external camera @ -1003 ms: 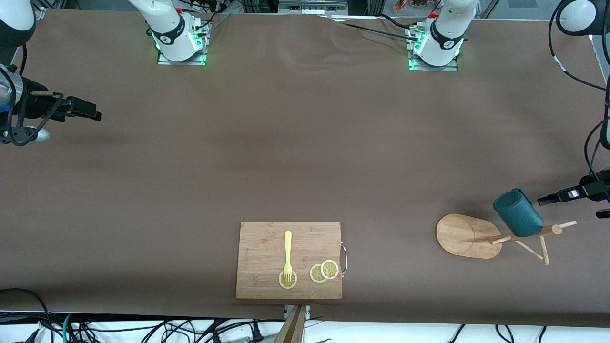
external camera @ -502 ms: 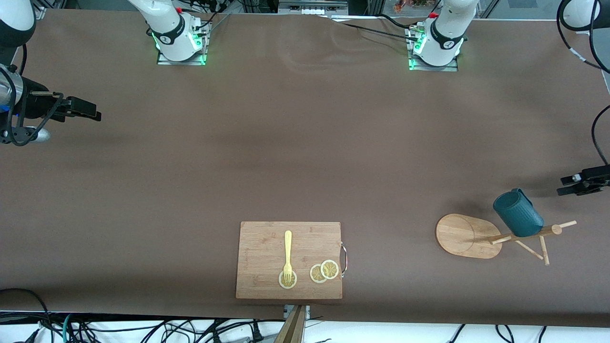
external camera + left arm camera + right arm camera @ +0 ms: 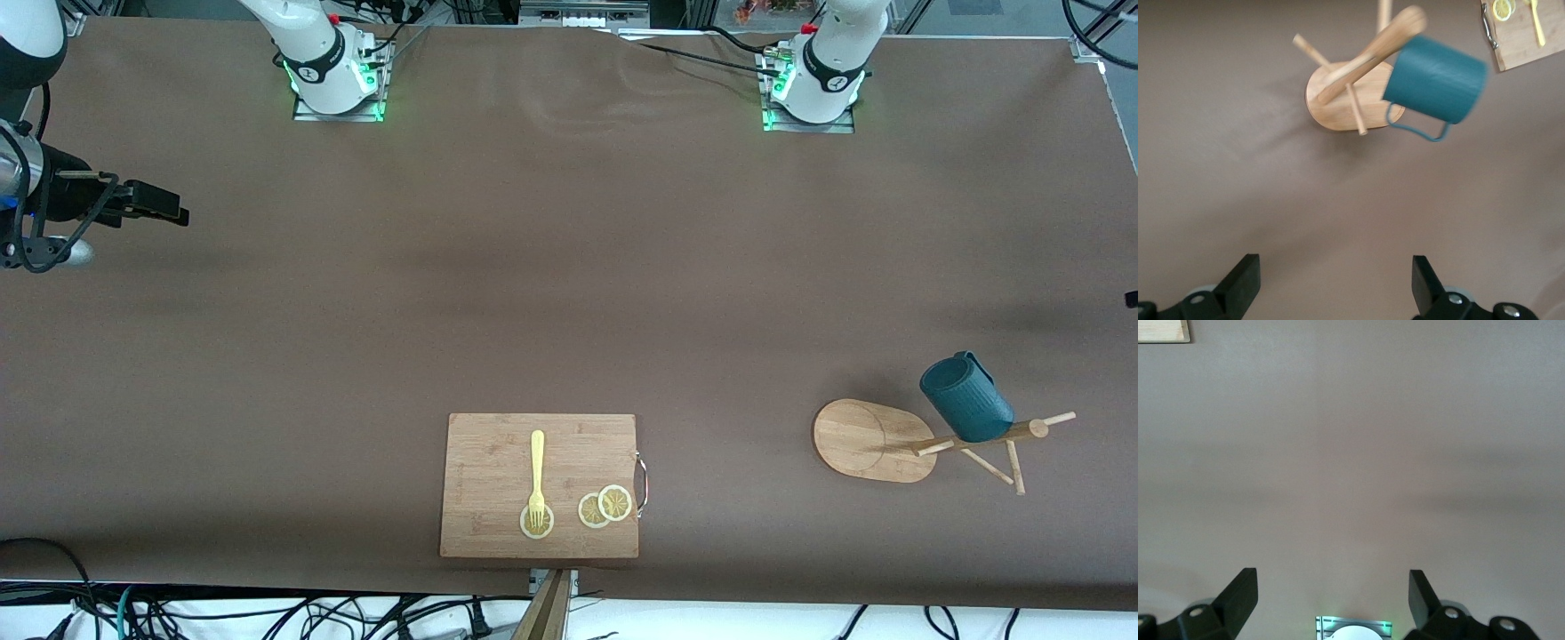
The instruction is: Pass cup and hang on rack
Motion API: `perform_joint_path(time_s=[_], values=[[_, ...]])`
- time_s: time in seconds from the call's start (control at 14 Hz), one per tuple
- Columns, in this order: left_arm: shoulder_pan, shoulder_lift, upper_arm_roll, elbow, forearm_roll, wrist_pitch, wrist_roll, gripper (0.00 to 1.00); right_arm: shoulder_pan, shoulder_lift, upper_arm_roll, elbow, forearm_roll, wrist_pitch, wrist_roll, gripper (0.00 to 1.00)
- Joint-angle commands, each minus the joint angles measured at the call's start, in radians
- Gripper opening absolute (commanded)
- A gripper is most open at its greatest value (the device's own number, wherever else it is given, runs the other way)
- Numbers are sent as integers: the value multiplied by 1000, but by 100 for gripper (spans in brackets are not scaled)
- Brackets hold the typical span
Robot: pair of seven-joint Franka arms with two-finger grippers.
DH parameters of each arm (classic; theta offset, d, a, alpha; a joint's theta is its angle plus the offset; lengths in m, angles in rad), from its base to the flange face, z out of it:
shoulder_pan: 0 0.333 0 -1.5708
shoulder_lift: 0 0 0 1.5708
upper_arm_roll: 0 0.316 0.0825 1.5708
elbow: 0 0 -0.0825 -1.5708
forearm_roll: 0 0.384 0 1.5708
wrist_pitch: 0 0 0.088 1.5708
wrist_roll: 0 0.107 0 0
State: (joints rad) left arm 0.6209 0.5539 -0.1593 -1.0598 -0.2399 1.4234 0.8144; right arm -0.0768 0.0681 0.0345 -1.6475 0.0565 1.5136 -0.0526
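The teal-blue ribbed cup (image 3: 966, 396) hangs on a peg near the top of the bamboo rack (image 3: 867, 440), which stands near the left arm's end of the table. No gripper touches it. In the left wrist view the cup (image 3: 1436, 80) and the rack (image 3: 1338, 110) lie well ahead of my left gripper (image 3: 1336, 280), which is open and empty over bare table. Only a dark sliver of it shows at the edge of the front view. My right gripper (image 3: 178, 213) waits, open and empty (image 3: 1333, 593), over the right arm's end of the table.
A wooden cutting board (image 3: 540, 485) with a yellow fork (image 3: 536, 476) and lemon slices (image 3: 605, 506) lies near the front camera's edge, mid-table. The board's corner shows in the right wrist view (image 3: 1163, 331). The two arm bases stand along the farther edge.
My left gripper has drawn away from the hanging cup toward the table's end and has almost left the front view. The cup stays on the rack. The right arm has not moved.
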Motion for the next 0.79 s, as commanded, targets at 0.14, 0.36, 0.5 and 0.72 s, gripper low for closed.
perform_joint_path(time_s=[0.14,0.36,0.5,0.72], values=[[-125,-193,12,-23,138,-64,-39,100,-6,-1,5,3,14,-16,-9,100],[-254,-273,10,-23,212,-124,-192,100,-4,-1,8,3,14,-16,-9,100],[-385,-342,23,-67,235,-127,-352,100,-3,-2,10,3,14,-16,-1,100],[-522,-455,29,-216,309,-117,-614,100,-3,-2,10,3,14,-16,2,100]])
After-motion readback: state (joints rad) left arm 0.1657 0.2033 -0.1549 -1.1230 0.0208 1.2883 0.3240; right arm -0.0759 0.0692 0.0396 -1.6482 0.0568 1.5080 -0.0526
